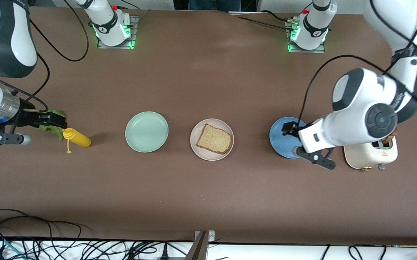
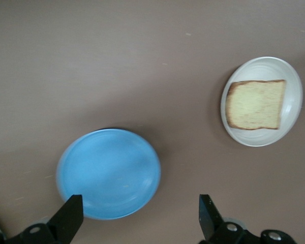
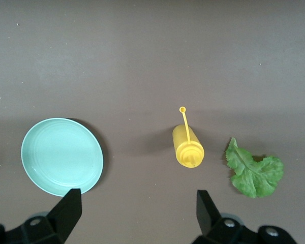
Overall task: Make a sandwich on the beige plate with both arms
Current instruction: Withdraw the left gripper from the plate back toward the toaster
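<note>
Lettuce leaf (image 1: 51,122): 1, partly hidden under right end effector (image 1: 55,120), open. Plates: 3; beige plate (image 1: 211,139) carries 1 bread slice (image 1: 214,139). Left end effector (image 1: 290,129) open over blue plate (image 1: 282,139).

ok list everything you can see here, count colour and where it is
bread slice: one, tan with brown crust, lying on the beige plate
beige plate: one, cream-beige, mid-table between the other two plates
mint-green plate: one, pale green, bare, toward the right arm's end
blue plate: one, blue, bare, toward the left arm's end
mustard bottle: one, yellow, standing upright beside the lettuce
lettuce leaf: one, green, ruffled, on the table at the right arm's end
toaster: one, cream, beside the blue plate, something brown in its slot
left gripper: black, open, over the blue plate
right gripper: black, open, over the lettuce leaf
</note>
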Tool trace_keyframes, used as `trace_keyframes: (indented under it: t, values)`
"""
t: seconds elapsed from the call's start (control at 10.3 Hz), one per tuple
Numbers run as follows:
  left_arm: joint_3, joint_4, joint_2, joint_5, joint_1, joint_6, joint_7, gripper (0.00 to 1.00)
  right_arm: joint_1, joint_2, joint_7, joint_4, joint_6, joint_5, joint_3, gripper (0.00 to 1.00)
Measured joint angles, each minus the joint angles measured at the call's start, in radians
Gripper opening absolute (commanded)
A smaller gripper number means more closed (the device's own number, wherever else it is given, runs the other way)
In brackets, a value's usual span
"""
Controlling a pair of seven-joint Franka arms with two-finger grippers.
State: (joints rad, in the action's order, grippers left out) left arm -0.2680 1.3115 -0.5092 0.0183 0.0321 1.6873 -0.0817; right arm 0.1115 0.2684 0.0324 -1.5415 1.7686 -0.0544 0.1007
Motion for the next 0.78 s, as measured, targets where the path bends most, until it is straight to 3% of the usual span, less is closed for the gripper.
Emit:
trace_keyframes:
  t: [0.39,0.78]
  values:
    - [0.003,0.000,0.096,-0.091,-0.001,-0.103,0.110,1.00,0.002,0.000,0.001,0.001,0.007,0.000,-0.001,1.00]
    - [0.015,0.000,0.156,-0.095,-0.051,-0.122,0.134,1.00,0.001,0.001,0.001,0.001,0.008,0.000,0.001,1.00]
